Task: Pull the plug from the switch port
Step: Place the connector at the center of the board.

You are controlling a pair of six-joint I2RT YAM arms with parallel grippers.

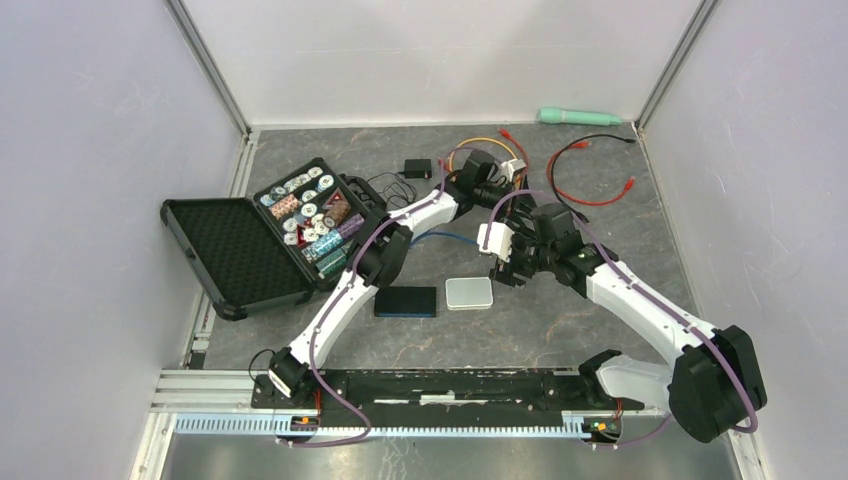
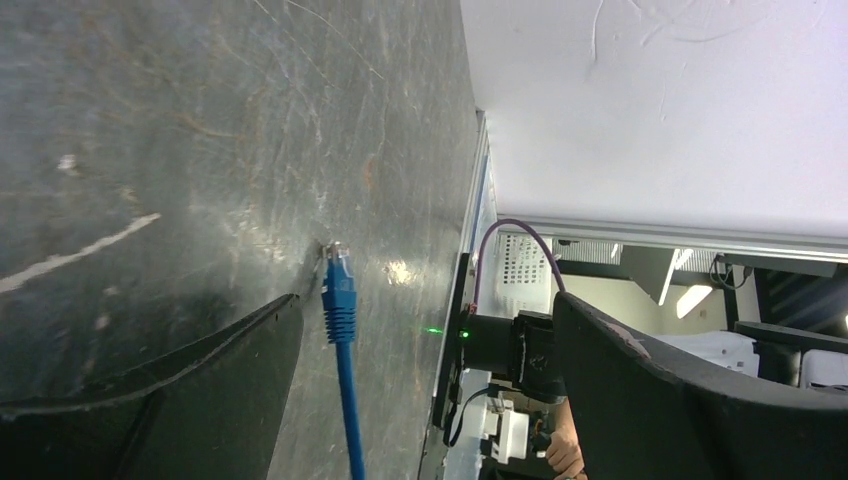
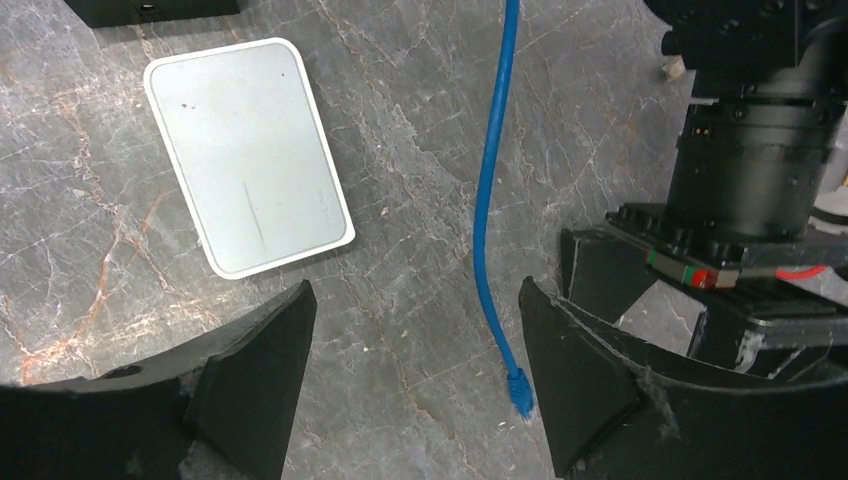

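The blue plug [image 3: 519,390] lies loose on the counter [image 3: 400,150], apart from the black switch [image 3: 250,155], evidently already pulled out. The left gripper [image 2: 428,300] and right gripper [image 3: 415,290] both gape wide astride its cable, gripping nothing.

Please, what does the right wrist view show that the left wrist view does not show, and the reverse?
Only the right wrist view: a white flat box lying on the table, apart from the cable, and the dark wrist of the other arm at the right.
Only the left wrist view: the table's edge, with a purple cable and a white wall beyond it.
Both: the blue cable, its plug free on the grey table, seen between the open fingers of the right gripper or the left gripper.
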